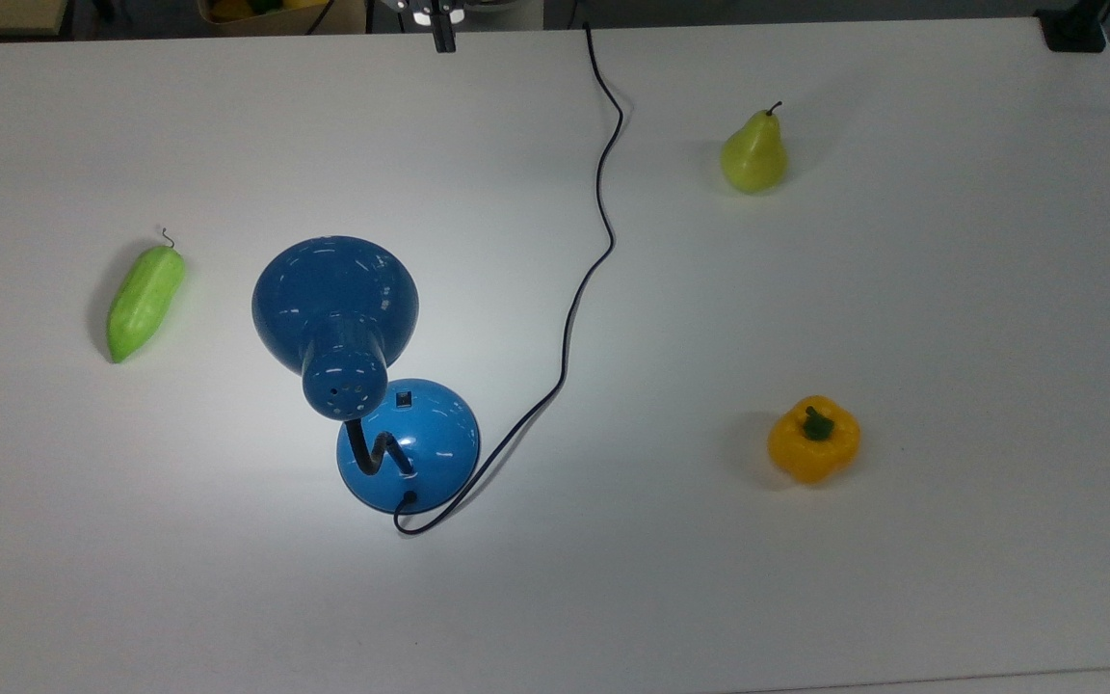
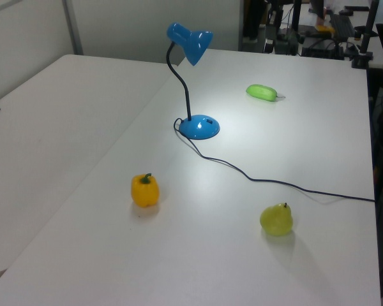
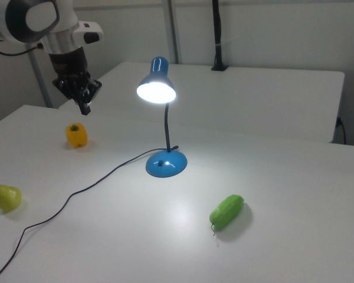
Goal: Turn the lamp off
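Jaws: your black two-finger gripper (image 3: 84, 108) has its fingers pressed together, holding nothing.
Gripper position: you see it in the air above the white table (image 3: 271, 177), well apart from the lamp.
Lamp: your glossy blue desk lamp (image 1: 362, 371) stands lit, casting a bright pool around its domed base.
Cord: the long black cord (image 1: 574, 299) trails from the base across the table.
Nearby: a yellow bell pepper (image 1: 813, 439), a green pear (image 1: 753, 154) and a green cucumber-like vegetable (image 1: 144, 301) lie well apart from the lamp.

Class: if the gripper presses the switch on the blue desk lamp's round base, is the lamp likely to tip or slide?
The glossy blue desk lamp probably won't tip: its wide domed base sits flat. It might slide on the smooth white table. The thin gooseneck would likely wobble.
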{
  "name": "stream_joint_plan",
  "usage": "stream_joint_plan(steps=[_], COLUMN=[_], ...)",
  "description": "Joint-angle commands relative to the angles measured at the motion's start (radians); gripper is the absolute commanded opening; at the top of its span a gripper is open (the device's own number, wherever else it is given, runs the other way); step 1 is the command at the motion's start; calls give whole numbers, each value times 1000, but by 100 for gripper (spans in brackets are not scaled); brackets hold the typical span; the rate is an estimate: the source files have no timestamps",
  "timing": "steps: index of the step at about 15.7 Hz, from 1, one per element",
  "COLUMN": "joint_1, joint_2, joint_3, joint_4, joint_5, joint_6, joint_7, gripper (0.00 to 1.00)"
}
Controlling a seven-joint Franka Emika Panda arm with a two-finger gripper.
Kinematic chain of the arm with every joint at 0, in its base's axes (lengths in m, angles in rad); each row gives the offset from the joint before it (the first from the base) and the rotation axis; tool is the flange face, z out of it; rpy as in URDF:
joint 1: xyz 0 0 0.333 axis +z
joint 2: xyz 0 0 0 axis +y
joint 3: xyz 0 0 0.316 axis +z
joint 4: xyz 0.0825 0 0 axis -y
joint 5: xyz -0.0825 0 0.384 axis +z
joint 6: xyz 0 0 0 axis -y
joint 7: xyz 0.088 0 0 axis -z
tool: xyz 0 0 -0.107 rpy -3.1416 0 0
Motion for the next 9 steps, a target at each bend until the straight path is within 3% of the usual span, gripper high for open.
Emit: stream_joint_plan(steps=[1,9], joint_1=[5,-1], joint_2=[2,28], joint_3=[6,6], joint_4=[-5,-77], joint_5=[9,-5], joint_6=[17,8], joint_7=[-7,-39], gripper=[0,0])
